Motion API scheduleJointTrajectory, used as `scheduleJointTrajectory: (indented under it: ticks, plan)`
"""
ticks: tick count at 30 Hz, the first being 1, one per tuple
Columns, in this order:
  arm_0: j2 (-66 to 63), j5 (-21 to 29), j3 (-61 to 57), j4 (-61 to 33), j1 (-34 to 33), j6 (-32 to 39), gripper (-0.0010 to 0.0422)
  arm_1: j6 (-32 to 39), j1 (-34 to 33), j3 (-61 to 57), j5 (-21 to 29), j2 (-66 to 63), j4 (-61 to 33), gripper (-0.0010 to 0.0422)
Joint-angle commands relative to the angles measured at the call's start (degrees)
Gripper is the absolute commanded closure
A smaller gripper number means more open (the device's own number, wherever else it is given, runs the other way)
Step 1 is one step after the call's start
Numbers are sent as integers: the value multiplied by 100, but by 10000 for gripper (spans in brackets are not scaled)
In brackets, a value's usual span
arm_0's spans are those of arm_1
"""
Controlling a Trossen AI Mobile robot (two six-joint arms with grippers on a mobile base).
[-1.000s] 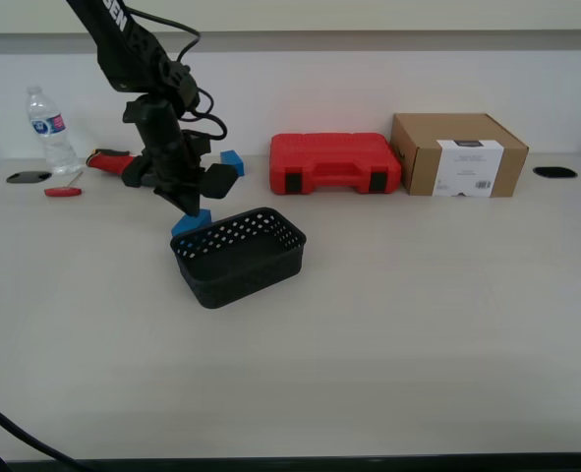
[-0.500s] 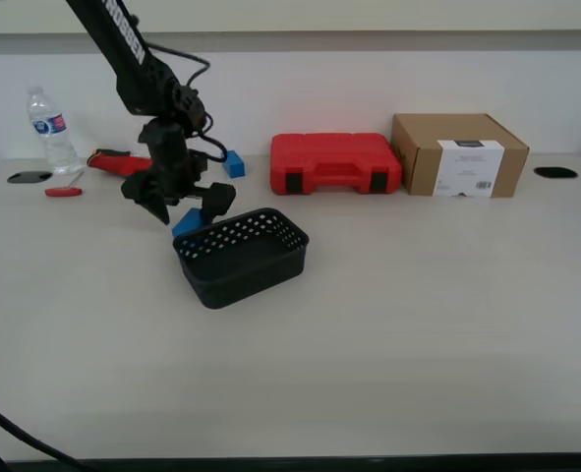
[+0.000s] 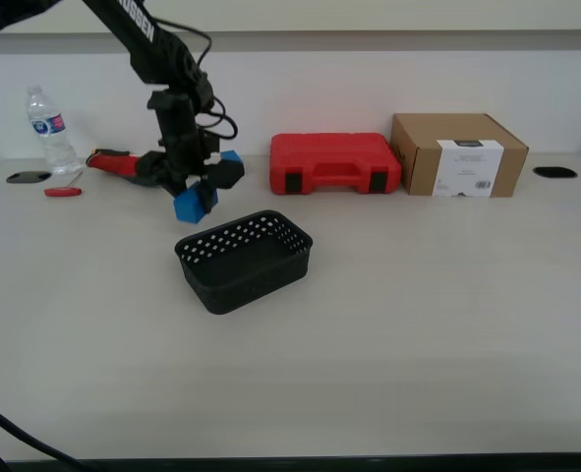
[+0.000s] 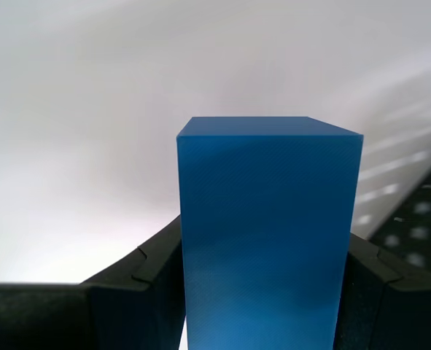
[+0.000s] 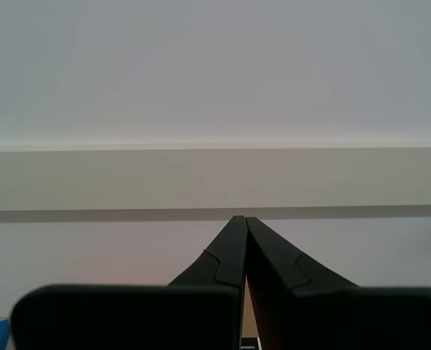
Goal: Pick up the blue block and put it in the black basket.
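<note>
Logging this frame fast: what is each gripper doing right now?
My first gripper: closed on the blue block, lifted off the table.
My second gripper: closed, holding nothing.

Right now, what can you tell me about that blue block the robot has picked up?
The blue block is a plain bright-blue brick with smooth, solid faces and sharp edges, plastic by the look of it. My first hand has it pinched between two black fingers, lifted clear of the table. It hangs just behind the black basket's far corner, not yet over it.
</note>
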Motion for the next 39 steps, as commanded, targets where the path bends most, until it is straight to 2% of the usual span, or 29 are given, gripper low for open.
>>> scheduleJointTrajectory:
  ticks: [1, 5, 8, 13, 16, 17, 21, 23, 25, 28, 33, 35, 36, 39]
  plan:
    - [2, 0, 11, 9, 2, 0, 413, 109, -63, -17, 74, -426, -374, 413]
    - [2, 0, 11, 9, 2, 0, 413, 299, -363, -101, 649, -1064, -1027, 414]
    - [2, 0, 11, 9, 0, 0, 413, 446, -793, -485, 645, -1467, -1078, 414]
    - [2, 0, 11, 7, 2, 0, 413, 522, -1600, -1609, 461, -1687, -501, 413]
    - [2, 0, 11, 7, 2, 0, 413, 601, -1788, -2417, -203, -1659, 522, 413]
    - [2, 0, 11, 7, 0, 0, 413, 601, -1790, -2559, -254, -1659, 706, 413]
    - [2, 0, 11, 9, 2, 0, 413, 601, -1759, -2708, -223, -1631, 566, 411]
    - [2, 0, 11, 7, 2, 0, 413, 605, -1759, -2750, -184, -1631, 407, 396]
    - [2, 0, 11, 7, 0, 0, 413, 603, -1759, -2774, -120, -1631, 402, 364]
    - [2, 0, 11, 9, 2, 0, 413, 590, -1757, -2789, -125, -1631, 428, 278]
    - [2, 0, 11, 7, 0, 0, 413, 111, -1755, -2789, -146, -1631, 431, 78]
    - [2, 0, 11, 7, 2, 0, 413, -103, -1755, -2787, -363, -1633, 415, -1]
    - [2, 0, 11, 7, 2, 0, 413, -109, -1753, -2778, -476, -1633, 361, 7]
    - [2, 0, 11, 7, 2, 0, 413, -111, -1735, -2771, -393, -1635, 251, 130]
